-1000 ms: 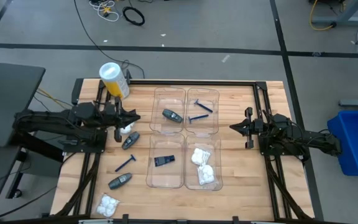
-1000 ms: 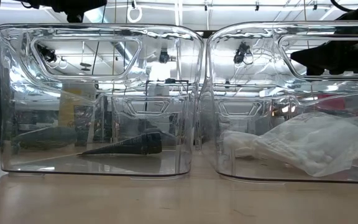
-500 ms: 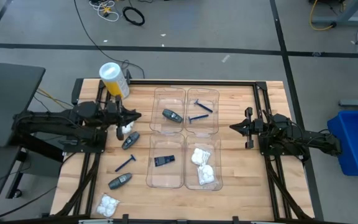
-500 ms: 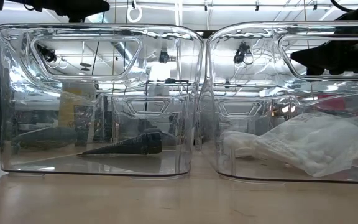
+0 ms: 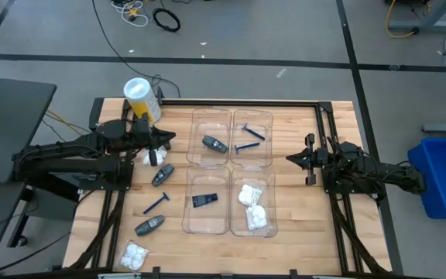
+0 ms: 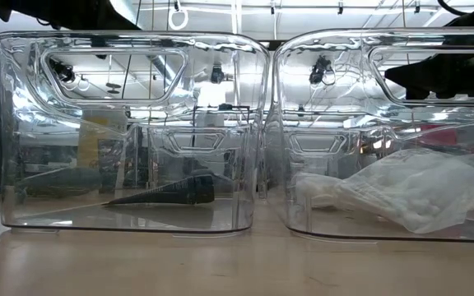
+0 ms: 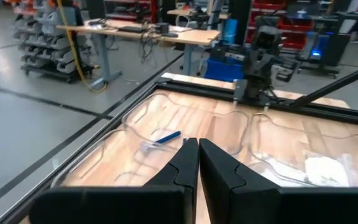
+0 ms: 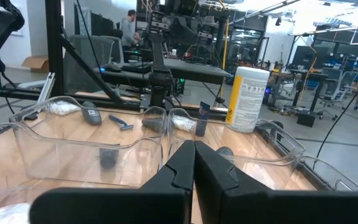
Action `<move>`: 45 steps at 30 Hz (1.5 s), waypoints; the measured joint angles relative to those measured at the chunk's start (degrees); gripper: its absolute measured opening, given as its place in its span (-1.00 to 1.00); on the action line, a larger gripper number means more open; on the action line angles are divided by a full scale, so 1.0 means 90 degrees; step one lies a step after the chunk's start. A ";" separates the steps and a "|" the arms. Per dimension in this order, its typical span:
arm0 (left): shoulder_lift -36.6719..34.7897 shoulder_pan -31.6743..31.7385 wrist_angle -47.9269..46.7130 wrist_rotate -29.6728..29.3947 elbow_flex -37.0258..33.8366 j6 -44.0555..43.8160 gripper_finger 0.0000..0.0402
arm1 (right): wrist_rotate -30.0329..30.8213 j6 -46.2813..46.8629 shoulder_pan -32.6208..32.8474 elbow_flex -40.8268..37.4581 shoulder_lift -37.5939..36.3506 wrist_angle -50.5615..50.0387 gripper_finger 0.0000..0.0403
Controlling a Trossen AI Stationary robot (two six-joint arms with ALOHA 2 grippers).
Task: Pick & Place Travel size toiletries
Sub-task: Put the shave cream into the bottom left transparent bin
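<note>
The left gripper (image 5: 163, 140) has its fingers (image 7: 185, 163) pressed flat together with nothing between them, and it hangs above the table's left part, just over a small white packet (image 5: 149, 159) and near a grey oval tube (image 5: 162, 175). By my reading the step in hand is the approach to another loose item: the jaws must first spread, then the arm must drop onto the packet or the tube and close.

The right gripper (image 5: 294, 159) is likewise shut and empty; that arm waits at the right of the clear trays (image 5: 231, 113).

Other toiletries lie loose on the wood: a blue razor (image 5: 157, 203), a second tube (image 5: 150, 225) and another packet (image 5: 135, 255) near the front-left corner. The trays hold a tube (image 5: 214, 144), two razors (image 5: 248, 148), a dark cone piece (image 5: 204, 200) and white packets (image 5: 255, 206).

Only the high view shows all the loose items and both arms together. The low view gives the cone (image 6: 167, 194) and a packet (image 6: 410, 191) side-on through the tray walls, and also a stray tube and the end of the loose razor. The right wrist view shows the yellow-and-white cylinder (image 8: 248, 99) upright beyond the trays; a dark thing beside it is probably the left arm, though it is hard to tell.
</note>
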 joint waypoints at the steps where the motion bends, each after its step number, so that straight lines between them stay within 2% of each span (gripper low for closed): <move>1: 0.0000 0.0061 -0.0031 -0.0002 0.0000 -0.0044 -0.89 | -0.0002 0.0000 0.0000 0.0000 0.0000 0.0000 -0.93; 12: 0.0208 0.0897 -0.1321 -0.0070 0.1091 0.0163 -0.89 | 0.0000 0.0000 0.0000 0.0000 0.0000 0.0000 -0.93; 22: 0.0830 0.1563 -0.2158 0.0327 0.1871 0.0126 -0.89 | -0.0002 0.0000 -0.0001 0.0000 0.0000 0.0000 -0.93; 31: 0.1435 0.1736 -0.2954 0.0882 0.1945 -0.0290 -0.89 | -0.0001 0.0000 -0.0002 0.0000 0.0000 0.0000 -0.93; 41: 0.1709 0.1736 -0.3870 0.0824 0.1945 -0.0447 -0.89 | -0.0001 0.0000 0.0000 0.0000 0.0000 -0.0002 -0.93; 45: 0.1707 0.1736 -0.3996 0.0788 0.1945 -0.0182 -0.89 | 0.0000 0.0000 0.0000 0.0000 0.0000 0.0000 -0.93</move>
